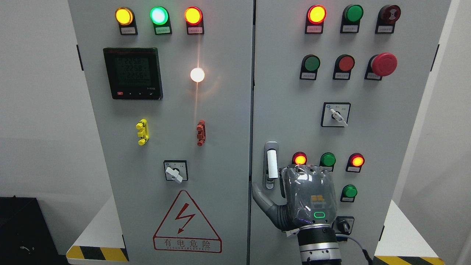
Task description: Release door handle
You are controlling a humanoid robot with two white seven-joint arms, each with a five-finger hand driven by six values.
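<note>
The door handle point(272, 163) is a white upright lever in a grey metal mount with a keyhole below it, at the left edge of the right cabinet door point(382, 140). My right hand point(308, 195), grey with a lit green ring on its back, comes up from the bottom edge and hovers just right of and below the handle. Its thumb point(262, 200) sticks out to the left under the handle mount. The fingers point toward the panel and hold nothing. The handle stands free of the hand. The left arm does not show.
The right door carries lit red lamps point(300, 159), green buttons point(327, 159), a red emergency stop point(383, 64) and a rotary switch point(335, 115). The left door point(220, 147) has a meter point(133, 73), a switch point(175, 170) and a warning triangle point(187, 222). A black box point(22, 228) stands at lower left.
</note>
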